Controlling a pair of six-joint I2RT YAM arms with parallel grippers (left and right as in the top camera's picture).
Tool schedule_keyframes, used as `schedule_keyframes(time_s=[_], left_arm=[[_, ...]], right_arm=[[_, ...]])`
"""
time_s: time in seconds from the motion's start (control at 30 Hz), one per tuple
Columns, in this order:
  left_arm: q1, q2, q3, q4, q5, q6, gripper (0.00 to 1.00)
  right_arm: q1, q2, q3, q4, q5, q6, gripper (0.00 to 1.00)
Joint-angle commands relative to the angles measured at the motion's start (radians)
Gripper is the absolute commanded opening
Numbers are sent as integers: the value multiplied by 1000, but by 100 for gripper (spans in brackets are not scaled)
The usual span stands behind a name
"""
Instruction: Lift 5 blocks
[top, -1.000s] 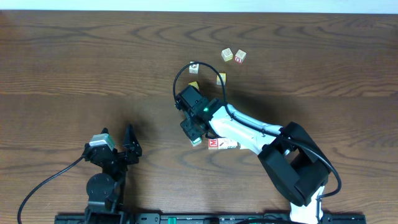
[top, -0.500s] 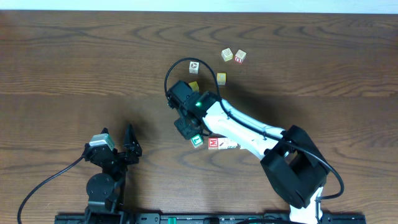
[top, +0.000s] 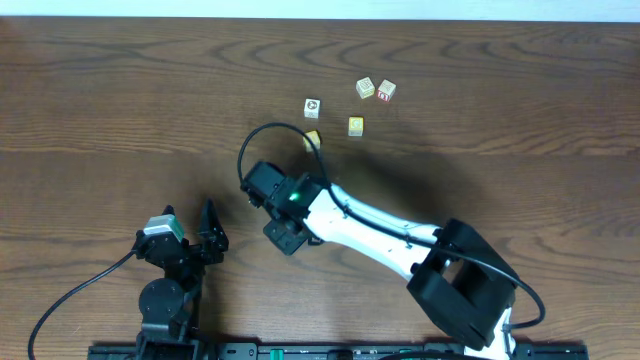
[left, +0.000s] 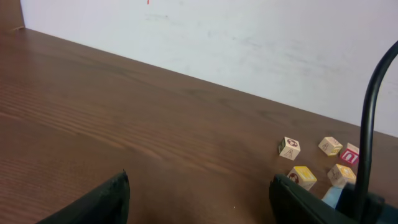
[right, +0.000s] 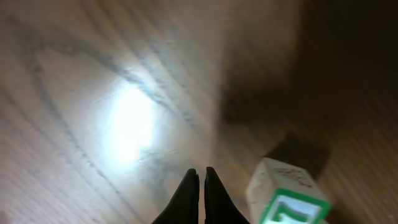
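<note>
Beside the green-faced block (right: 287, 198), the right jaws are clenched, seemingly on nothing; the left jaws gape wide

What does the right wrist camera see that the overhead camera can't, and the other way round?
Only right wrist: a green-faced block lying just beside the shut right gripper, not gripped. Only overhead: the open left gripper, and five more blocks scattered at the far side. Both: the wooden table and the right gripper.
</note>
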Motion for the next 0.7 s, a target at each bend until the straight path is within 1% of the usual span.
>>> schedule_keyframes(time_s=[0.0, 0.23, 0.67], left_arm=[[-2, -1, -18, -42, -16, 2, 72], [-1, -1, -18, -42, -16, 2, 72], [-1, -1, -18, -42, -16, 2, 72]], right_arm=[[31, -1, 11, 0, -3, 68, 3], [33, -1, 11, 0, 25, 145, 2], [32, 2, 10, -5, 121, 153, 3]])
